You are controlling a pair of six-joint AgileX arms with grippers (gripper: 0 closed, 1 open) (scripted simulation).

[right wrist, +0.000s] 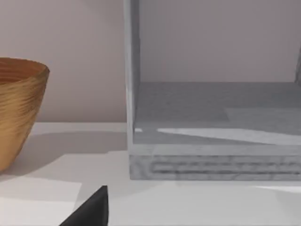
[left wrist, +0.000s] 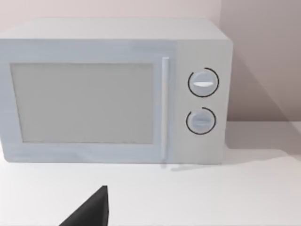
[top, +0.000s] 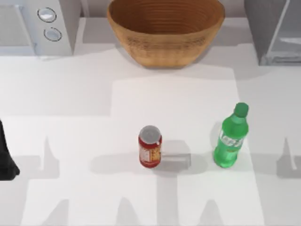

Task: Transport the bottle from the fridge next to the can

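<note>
Bottle (top: 230, 139) stands right of the can (top: 150, 147) — light, slick, tippy; grip mid-body. Gripper states: cannot tell.

We face a white microwave (left wrist: 113, 92) standing on the white table (left wrist: 211, 197) against a pale wall (left wrist: 263, 56). Its grey window (left wrist: 82, 102) takes up most of the door, with a slim vertical handle (left wrist: 164, 106) just beside it. Two round knobs (left wrist: 203, 82) sit one above the other. A dark tip of our left gripper (left wrist: 91, 211) juts in low.
</note>
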